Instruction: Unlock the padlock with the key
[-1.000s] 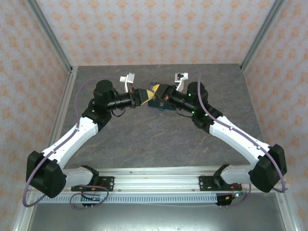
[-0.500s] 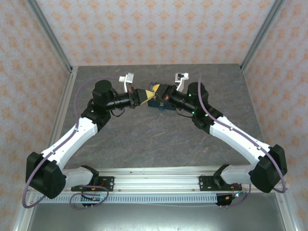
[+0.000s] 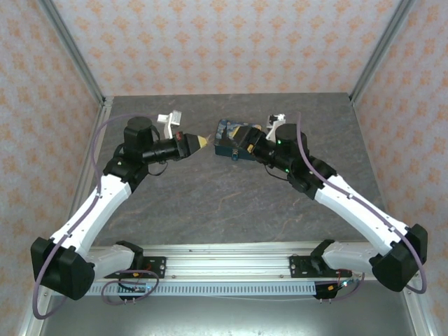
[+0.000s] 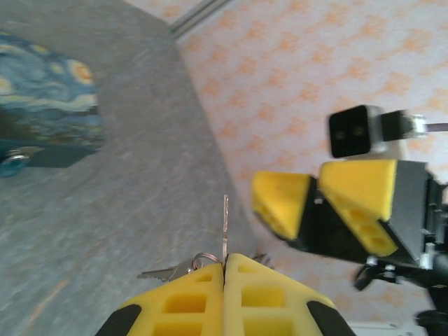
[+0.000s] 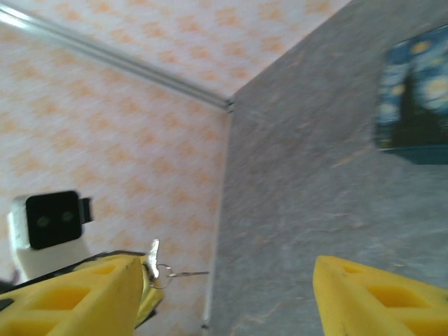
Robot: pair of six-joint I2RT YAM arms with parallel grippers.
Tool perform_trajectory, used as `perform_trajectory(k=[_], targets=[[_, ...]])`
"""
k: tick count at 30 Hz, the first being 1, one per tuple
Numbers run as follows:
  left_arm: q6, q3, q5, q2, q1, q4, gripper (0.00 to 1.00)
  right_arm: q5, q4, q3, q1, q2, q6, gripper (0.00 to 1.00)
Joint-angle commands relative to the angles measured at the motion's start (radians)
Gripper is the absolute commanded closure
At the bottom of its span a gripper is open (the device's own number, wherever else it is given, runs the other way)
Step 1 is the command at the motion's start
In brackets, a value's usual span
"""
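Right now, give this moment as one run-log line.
left gripper: shut on small silver metal key | right gripper: open, empty | dark-blue starry-painted tin box: not held

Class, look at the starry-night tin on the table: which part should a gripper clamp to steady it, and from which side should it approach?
Clamp the tin across two opposite side walls, coming down from above. It lies flat, painted lid up, and its low straight walls give parallel faces; the open right gripper is probably nearest.
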Motion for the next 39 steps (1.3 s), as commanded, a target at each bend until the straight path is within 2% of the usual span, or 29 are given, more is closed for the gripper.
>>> perform_trajectory(k=[1,7,11,18,31,39], targets=[[0.218,0.064,-0.058,-0.003,0.021,-0.215,1.0,0.171,-0.281,0.058,-0.006,0.016,-0.063,0.38],[0.277,0.073,-0.111,0.071,0.05,-0.241,1.0,0.272,-0.426,0.131,0.027,0.252,-0.139,0.41],[0.288,0.054,-0.119,0.11,0.054,-0.195,1.0,0.32,-0.386,0.179,0.054,0.41,-0.174,0.41],[0.402,-0.056,-0.098,0.136,0.054,-0.065,1.0,0.347,-0.265,0.241,0.055,0.639,-0.221,0.41],[0.431,-0.213,-0.164,0.099,0.054,-0.005,1.0,0.485,-0.208,0.318,0.055,0.823,-0.216,0.49],[0.437,-0.265,-0.181,0.047,0.053,0.0,1.0,0.494,-0.176,0.324,0.054,0.879,-0.217,0.51]])
